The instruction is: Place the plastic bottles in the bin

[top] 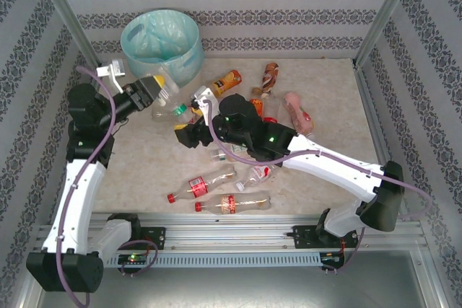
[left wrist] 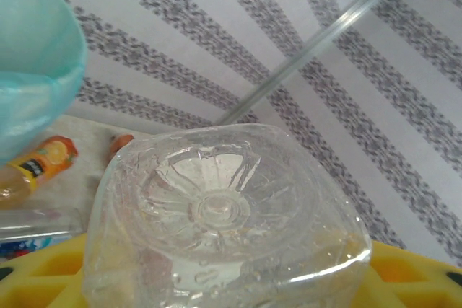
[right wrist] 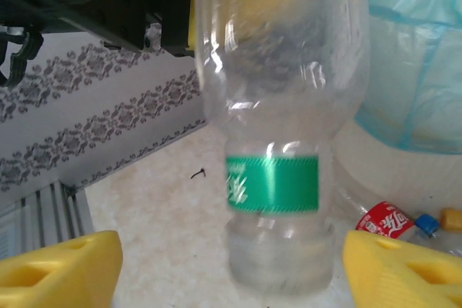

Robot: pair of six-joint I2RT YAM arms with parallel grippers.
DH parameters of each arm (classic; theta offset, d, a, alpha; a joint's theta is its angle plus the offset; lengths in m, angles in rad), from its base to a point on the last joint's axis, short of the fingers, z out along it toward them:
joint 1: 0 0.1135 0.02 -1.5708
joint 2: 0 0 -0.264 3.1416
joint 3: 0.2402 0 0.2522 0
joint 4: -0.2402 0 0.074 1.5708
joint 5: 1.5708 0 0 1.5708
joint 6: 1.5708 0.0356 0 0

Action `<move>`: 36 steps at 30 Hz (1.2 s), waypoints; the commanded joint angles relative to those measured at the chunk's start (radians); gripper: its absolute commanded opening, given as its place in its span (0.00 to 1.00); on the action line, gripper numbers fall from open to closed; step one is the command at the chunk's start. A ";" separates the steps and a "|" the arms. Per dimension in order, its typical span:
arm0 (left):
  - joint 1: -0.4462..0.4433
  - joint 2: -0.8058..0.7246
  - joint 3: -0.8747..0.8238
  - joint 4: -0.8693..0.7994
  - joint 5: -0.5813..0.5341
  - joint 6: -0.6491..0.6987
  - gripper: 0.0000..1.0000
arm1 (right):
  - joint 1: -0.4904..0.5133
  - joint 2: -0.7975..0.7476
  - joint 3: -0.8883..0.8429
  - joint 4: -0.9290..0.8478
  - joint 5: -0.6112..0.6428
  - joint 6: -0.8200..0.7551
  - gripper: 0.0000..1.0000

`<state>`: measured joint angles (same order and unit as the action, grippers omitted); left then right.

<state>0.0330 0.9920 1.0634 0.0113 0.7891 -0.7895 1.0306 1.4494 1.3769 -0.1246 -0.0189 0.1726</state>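
Striped, patterned wallpaper closes in a pale stone-look surface [top: 144, 164], and the bin [top: 186, 63] stands in the upper left of the overhead view, against the back wall. Just below and right of the bin, a clear bottle [right wrist: 278, 106] with a green label band hangs off the surface between the two arms. The left fingers [left wrist: 404, 272] are clenched on its base end, whose round bottom looks pressed out of shape. The right fingers [right wrist: 65, 268] are spread wide on either side of its neck end and grasp nothing. This reads as a hand-over: the left arm sits on the bin's side, so it probably takes the bottle because it has the shorter way to the rim. The bottle looks empty, so it should be light but easy to crush. The bin's teal liner [top: 155, 37] shows crumpled folds; whether any bottle lies at the bottom I cannot tell. Other plastic bottles lie loose on the surface: two red-capped ones [top: 206, 185] at lower centre, and an orange one [top: 225, 81], a brown one [top: 271, 76] and a pink one [top: 296, 110] toward the upper right. Much of the task looks undone.
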 commanded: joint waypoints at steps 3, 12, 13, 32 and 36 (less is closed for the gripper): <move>-0.001 0.131 0.263 -0.042 -0.209 0.075 0.45 | 0.006 -0.155 -0.057 0.031 0.190 -0.055 0.86; -0.002 0.570 0.728 -0.049 -0.358 0.254 0.42 | 0.005 -0.334 -0.137 -0.049 0.317 -0.110 0.88; -0.003 0.626 0.781 -0.058 -0.355 0.272 0.42 | 0.005 -0.346 -0.140 -0.067 0.322 -0.107 0.88; -0.091 1.204 1.406 -0.534 -0.428 0.614 0.56 | 0.005 -0.338 -0.166 -0.101 0.330 -0.052 0.86; -0.091 1.212 1.406 -0.531 -0.429 0.601 0.62 | 0.005 -0.327 -0.162 -0.102 0.326 -0.043 0.87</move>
<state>-0.0582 2.1948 2.4279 -0.5030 0.3748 -0.2131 1.0306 1.1206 1.1950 -0.2291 0.2993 0.1066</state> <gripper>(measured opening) 0.614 0.866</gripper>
